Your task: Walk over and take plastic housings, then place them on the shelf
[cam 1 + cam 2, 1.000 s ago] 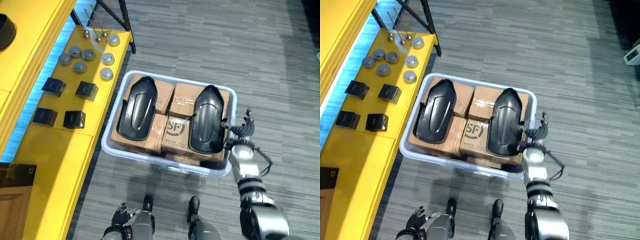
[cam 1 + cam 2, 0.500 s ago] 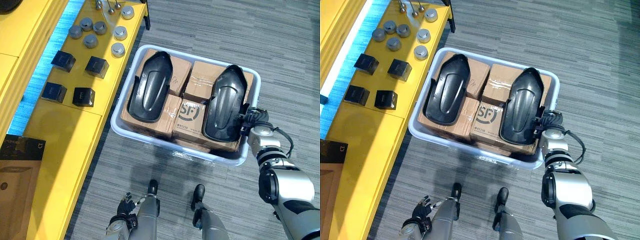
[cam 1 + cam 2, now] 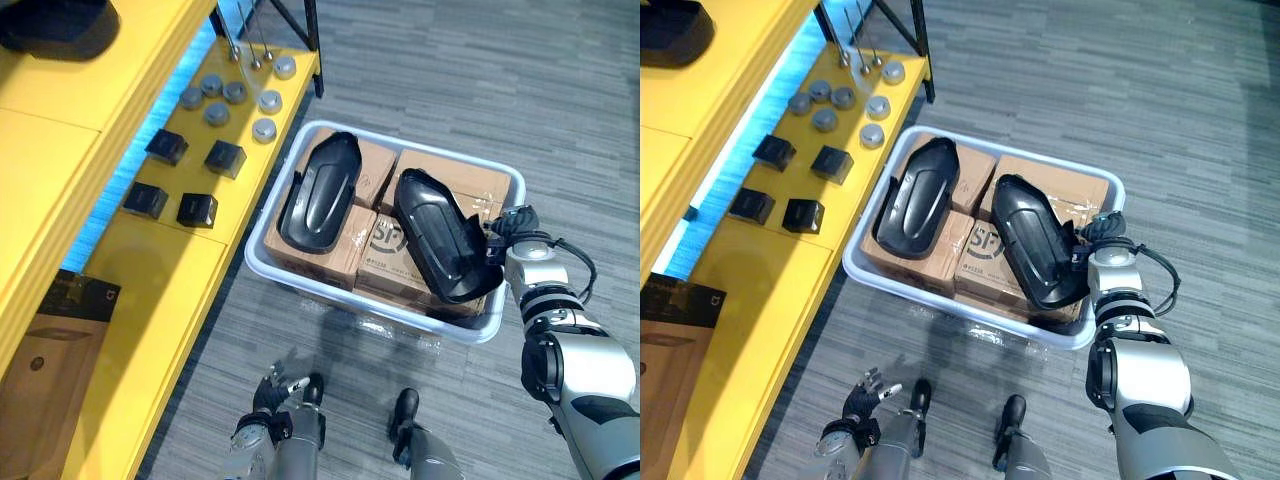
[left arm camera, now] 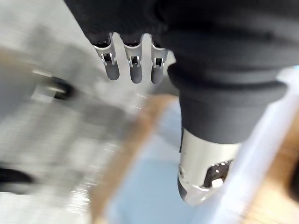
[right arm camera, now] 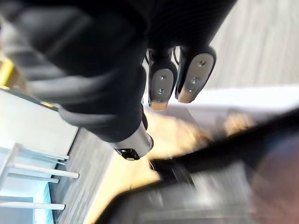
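Note:
Two black plastic housings lie on cardboard boxes in a white bin [image 3: 350,308]. The left housing [image 3: 320,190] rests flat, untouched. The right housing [image 3: 445,235] sits askew, its near end at the bin's right side. My right hand [image 3: 512,226] is at that end, fingers curled on the housing's edge; the right wrist view shows the curled fingers [image 5: 160,84] over the dark housing [image 5: 210,186]. Low beside me, away from the bin, my left hand [image 3: 268,392] hangs with its fingers [image 4: 133,65] straight and nothing in it.
A yellow shelf [image 3: 150,270] runs along the bin's left side. It carries several grey round caps [image 3: 232,92] and several small black boxes [image 3: 225,157]. A brown carton [image 3: 50,350] lies lower down. Black stand legs [image 3: 300,20] rise behind the bin. Grey carpet surrounds it.
The camera has shifted. My right hand's fingers have curled onto the right housing, and that housing has turned askew on the boxes. The left housing lies as before.

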Available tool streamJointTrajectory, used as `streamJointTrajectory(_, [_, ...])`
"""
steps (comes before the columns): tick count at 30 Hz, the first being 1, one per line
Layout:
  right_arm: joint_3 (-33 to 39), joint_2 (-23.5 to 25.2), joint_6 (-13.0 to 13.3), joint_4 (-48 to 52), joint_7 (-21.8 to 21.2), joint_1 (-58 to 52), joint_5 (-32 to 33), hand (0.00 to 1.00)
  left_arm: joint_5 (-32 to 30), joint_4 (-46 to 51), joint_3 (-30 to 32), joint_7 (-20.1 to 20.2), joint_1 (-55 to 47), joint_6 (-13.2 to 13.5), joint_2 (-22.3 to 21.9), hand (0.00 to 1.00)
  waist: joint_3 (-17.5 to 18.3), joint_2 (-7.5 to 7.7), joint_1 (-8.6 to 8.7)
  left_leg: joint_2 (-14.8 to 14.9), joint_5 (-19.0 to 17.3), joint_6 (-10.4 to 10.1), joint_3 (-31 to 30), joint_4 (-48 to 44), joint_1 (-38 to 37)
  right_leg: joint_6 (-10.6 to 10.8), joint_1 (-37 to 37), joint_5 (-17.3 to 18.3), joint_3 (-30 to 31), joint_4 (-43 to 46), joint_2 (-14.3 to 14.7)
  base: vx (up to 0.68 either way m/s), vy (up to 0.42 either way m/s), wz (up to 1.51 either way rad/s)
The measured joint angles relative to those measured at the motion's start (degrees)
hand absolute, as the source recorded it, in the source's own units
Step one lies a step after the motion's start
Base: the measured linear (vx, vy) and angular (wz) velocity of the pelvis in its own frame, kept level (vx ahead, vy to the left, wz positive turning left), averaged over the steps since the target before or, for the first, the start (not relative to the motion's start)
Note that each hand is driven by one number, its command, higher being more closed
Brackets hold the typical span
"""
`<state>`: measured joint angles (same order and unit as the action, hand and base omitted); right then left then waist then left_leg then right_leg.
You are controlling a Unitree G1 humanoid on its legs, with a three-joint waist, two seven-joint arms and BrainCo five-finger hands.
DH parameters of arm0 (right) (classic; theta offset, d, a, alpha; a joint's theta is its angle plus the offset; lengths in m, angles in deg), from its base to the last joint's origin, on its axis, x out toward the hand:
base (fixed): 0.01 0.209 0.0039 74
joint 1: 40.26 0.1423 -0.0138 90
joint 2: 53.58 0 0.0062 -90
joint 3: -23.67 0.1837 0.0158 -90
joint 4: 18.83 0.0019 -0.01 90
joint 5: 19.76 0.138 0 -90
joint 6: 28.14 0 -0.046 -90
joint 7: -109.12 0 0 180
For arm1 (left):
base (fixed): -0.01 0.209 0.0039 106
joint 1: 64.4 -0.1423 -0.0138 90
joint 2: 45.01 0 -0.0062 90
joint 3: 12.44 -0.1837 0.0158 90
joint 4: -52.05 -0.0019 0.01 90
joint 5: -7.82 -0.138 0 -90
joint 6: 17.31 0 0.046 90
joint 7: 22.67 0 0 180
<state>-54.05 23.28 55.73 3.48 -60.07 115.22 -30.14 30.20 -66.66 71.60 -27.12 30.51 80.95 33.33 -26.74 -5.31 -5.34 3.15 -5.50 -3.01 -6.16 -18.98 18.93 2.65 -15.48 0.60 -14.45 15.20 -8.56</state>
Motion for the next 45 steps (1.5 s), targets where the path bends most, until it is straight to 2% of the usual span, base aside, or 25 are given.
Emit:
streamJointTrajectory(2, [-2.9, 0.1, 0.0, 3.9, 0.4, -3.0, -3.6, 1.0, 1.3, 10.1, 0.0, 0.0, -4.7, 0.0, 0.0, 0.0, 2.5, -0.58, 0.14, 0.2, 0.3, 0.1, 0.0, 2.0, -1.9, 0.2, 2.5, -1.3, -0.2, -3.4, 0.6, 0.04, 0.003, 0.01])
streamJointTrajectory(5, [-5.3, 0.9, 0.2, 11.8, 1.1, -8.9, -7.0, 1.0, 1.8, 19.2, 0.0, 0.0, -8.3, 0.1, -0.1, 0.0, 5.2, -0.65, 0.05, 0.3, 0.6, 0.2, 0.2, 4.2, -4.2, 0.4, 5.2, -2.4, -0.2, -6.9, 1.0, 0.08, 0.006, -0.04])
streamJointTrajectory(10, [-5.9, 6.6, 0.6, 26.3, 2.7, -23.7, -14.6, 1.0, 0.8, 31.3, 0.5, -1.2, -11.3, 0.1, -1.7, 0.0, 12.3, -0.24, 0.27, 0.3, 1.6, 0.2, 1.2, 8.8, -9.3, 0.6, 10.6, -4.1, 0.1, -13.3, 1.6, 0.12, -0.008, -0.07])
streamJointTrajectory(11, [-6.2, 7.2, 0.7, 27.1, 2.8, -24.5, -14.8, 0.0, 0.3, 32.1, 0.5, -1.6, -11.1, 0.1, -1.7, 0.0, 12.8, -0.14, 0.42, 0.3, 1.9, 0.2, 1.2, 9.3, -9.6, 0.6, 11.0, -4.3, 0.1, -13.9, 1.6, 0.07, -0.016, -0.08])
streamJointTrajectory(16, [-9.2, 9.1, 0.8, 27.8, 2.9, -26.0, -15.0, 0.0, -1.4, 32.7, -1.2, -2.9, -7.9, 0.5, -1.5, 0.0, 14.5, 0.98, 1.37, 0.9, 4.0, -0.3, 1.6, 11.9, -11.2, 0.0, 11.6, -5.1, 0.9, -15.2, 2.3, 0.03, -0.037, -0.09])
streamJointTrajectory(17, [-9.2, 9.0, 1.1, 26.9, 3.0, -25.6, -15.0, 0.0, -1.8, 32.6, -2.4, -3.0, -7.6, 0.5, -1.3, 0.0, 14.7, 1.51, 1.33, 1.0, 4.6, -0.4, 1.5, 12.7, -11.0, -0.1, 11.4, -5.6, 0.9, -15.9, 2.5, -0.03, -0.035, 0.0])
streamJointTrajectory(20, [-9.0, 8.7, 1.6, 20.3, 3.2, -22.3, -14.4, 0.0, -2.4, 30.9, -4.2, -3.7, -6.7, 0.5, -1.2, 0.0, 14.4, 1.77, 1.13, 1.2, 4.8, -0.5, 1.1, 11.5, -8.2, -0.5, 8.9, -5.9, 0.6, -15.0, 2.7, -0.09, -0.02, 0.04])
streamJointTrajectory(23, [-8.8, 8.5, 1.6, 14.6, 4.3, -17.2, -11.9, 0.0, -3.1, 29.5, -5.0, -5.0, -6.7, 0.5, -1.1, 0.0, 9.7, 1.71, 0.96, 1.2, 4.7, -0.5, 0.9, 9.3, -5.4, -0.7, 6.3, -6.1, 0.4, -12.7, 2.5, -0.13, 0.009, 0.05])
streamJointTrajectory(26, [-8.5, 7.0, 1.6, 11.8, 5.7, -13.3, -10.6, 0.0, -3.1, 29.3, -5.7, -5.4, -6.7, 0.5, -0.6, 0.0, 7.0, 1.59, 0.76, 1.1, 4.5, -0.7, -0.2, 9.2, -2.4, -1.0, 3.3, -6.3, -0.5, -11.6, 2.4, -0.21, 0.024, 0.16])
streamJointTrajectory(28, [-7.9, 4.9, 1.8, 8.2, 7.3, -9.0, -9.6, 0.0, -3.1, 28.2, -7.0, -5.5, -6.9, 0.5, 0.4, 0.0, 3.9, 1.22, -0.19, 0.9, 4.8, -0.5, -0.4, 9.1, -1.0, -0.9, 2.0, -6.7, -0.6, -11.6, 2.2, -0.13, 0.015, 0.05])
streamJointTrajectory(33, [-8.0, -1.2, 2.3, 4.2, 9.4, -4.6, -7.9, 0.0, -3.0, 25.1, -11.0, -5.5, -7.2, 0.4, 0.6, 0.0, 2.0, -0.11, -0.37, -0.1, 6.6, -0.3, -2.3, 9.2, 3.1, -0.2, -1.0, -7.3, -2.2, -11.6, 1.5, -0.06, 0.026, 0.17])
streamJointTrajectory(34, [-8.0, -1.8, 2.3, 3.3, 9.9, -4.1, -7.9, 0.0, -3.0, 24.0, -11.5, -5.5, -6.9, 0.4, 0.6, 0.0, 1.9, -0.2, -0.58, -0.2, 6.8, -0.2, -2.4, 9.2, 3.8, -0.7, -1.7, -7.9, -2.2, -11.7, 1.4, 0.02, 0.028, 0.12])
streamJointTrajectory(38, [-10.3, -2.5, 2.3, 2.1, 11.4, -3.9, -8.0, 0.0, -3.1, 20.7, -13.7, -5.4, -6.4, 0.4, 0.3, 0.0, 1.6, -0.68, -0.77, -0.4, 6.9, -0.3, -3.0, 8.5, 5.4, -0.6, -2.8, -8.1, -2.6, -11.7, 1.3, 0.08, 0.017, 0.04])
streamJointTrajectory(41, [-11.7, -4.1, 2.4, 1.4, 14.4, -2.1, -8.3, 0.0, -3.0, 18.2, -15.4, -5.4, -4.0, 0.4, -0.5, 0.0, 0.4, -1.8, -1.63, -0.4, 6.9, -0.3, -3.5, 8.5, 6.6, -0.6, -3.8, -8.1, -3.4, -11.7, 1.3, 0.07, -0.002, 0.08])
streamJointTrajectory(45, [-13.9, -5.0, 2.5, -1.0, 15.0, 1.2, -8.2, 0.0, -2.5, 17.1, -15.9, -5.6, -2.7, 0.4, -1.0, 0.0, 0.0, -2.07, -1.9, -0.4, 6.9, -0.3, -3.7, 8.2, 8.0, -0.6, -4.9, -8.1, -3.5, -11.7, 1.4, 0.05, -0.007, 0.0])
